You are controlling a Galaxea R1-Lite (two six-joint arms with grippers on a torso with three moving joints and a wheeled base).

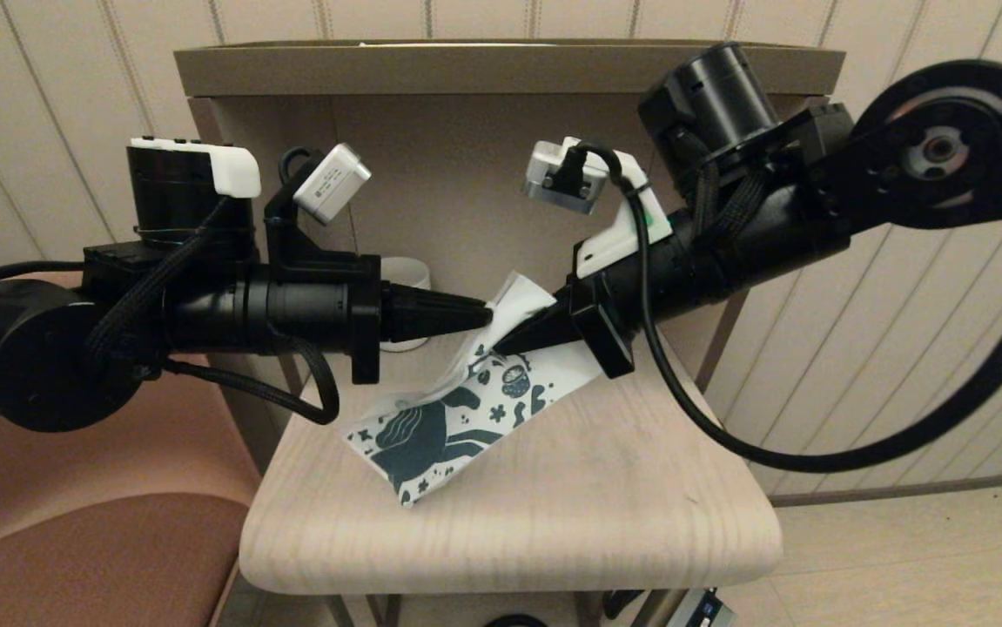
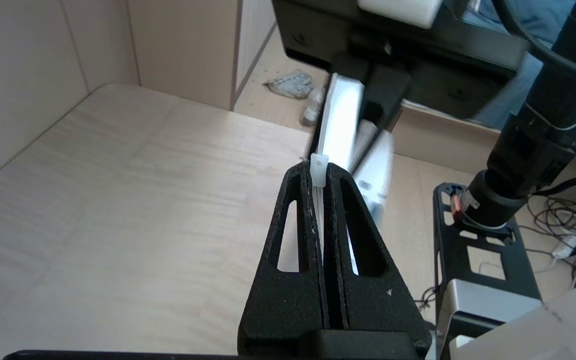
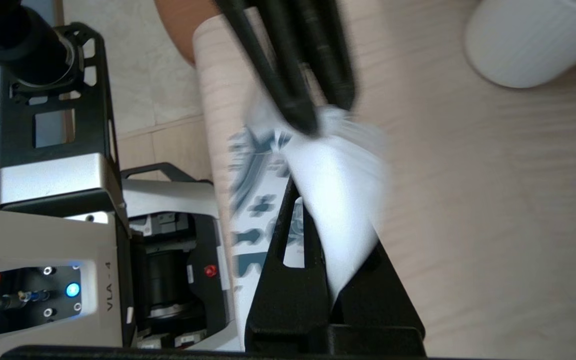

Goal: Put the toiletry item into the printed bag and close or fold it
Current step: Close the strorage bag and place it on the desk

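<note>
The printed bag (image 1: 440, 427), white with a dark teal horse and flowers, slopes up from the table, with its low end resting on the wood and its top end lifted. My left gripper (image 1: 487, 315) is shut on the top edge, and the clear zip slider tab (image 2: 319, 169) pokes out between its fingertips. From the other side my right gripper (image 1: 501, 348) is shut on the same end, where the white bag (image 3: 343, 200) bulges over one finger. The two grippers almost touch tip to tip. The toiletry item is out of view.
The pale wooden table (image 1: 553, 514) has rounded front corners and a wooden shelf wall behind it. A white ribbed mug (image 1: 406, 275) stands at the back, behind my left gripper. A brown seat (image 1: 74, 540) lies to the left of the table.
</note>
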